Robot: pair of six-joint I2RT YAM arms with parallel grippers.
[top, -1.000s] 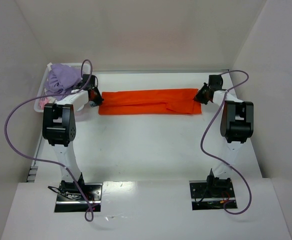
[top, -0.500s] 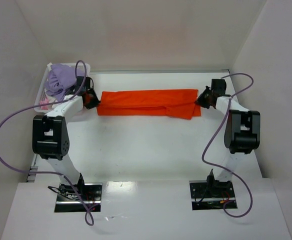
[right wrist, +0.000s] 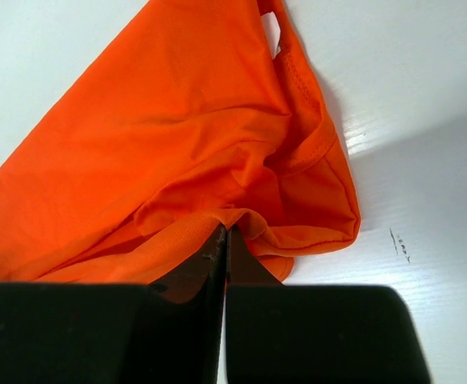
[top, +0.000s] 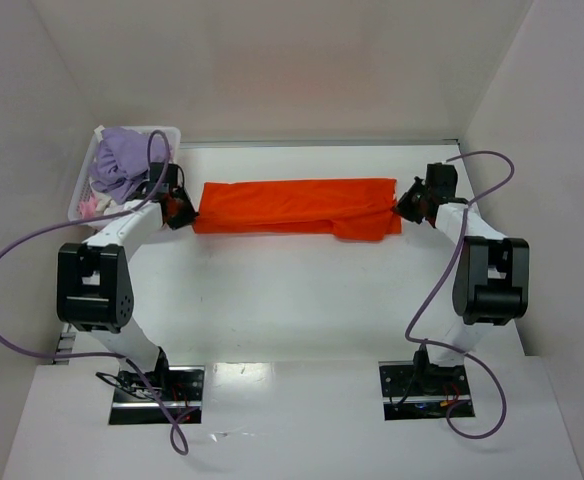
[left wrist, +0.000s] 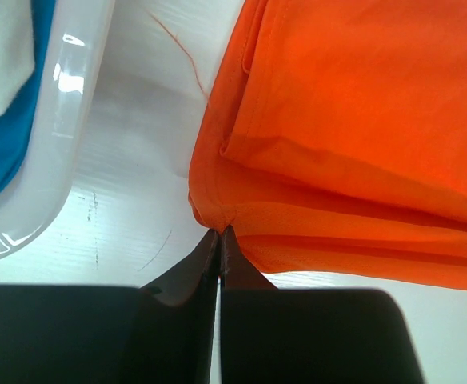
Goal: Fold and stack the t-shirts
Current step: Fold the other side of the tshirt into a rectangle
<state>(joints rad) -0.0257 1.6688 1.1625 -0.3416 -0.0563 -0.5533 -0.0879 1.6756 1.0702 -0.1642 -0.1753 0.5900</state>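
One t-shirt: orange band on the table's far side
Long axis: left to right
Left end effector: clamped on its left end
Right end effector: clamped on its right end

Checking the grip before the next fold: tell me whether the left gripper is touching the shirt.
Touching. In the left wrist view, the left gripper has its tips shut together right on the shirt's near hem, and the cloth puckers toward the pinch.

T-shirt laid across far half of table, basket just left of it
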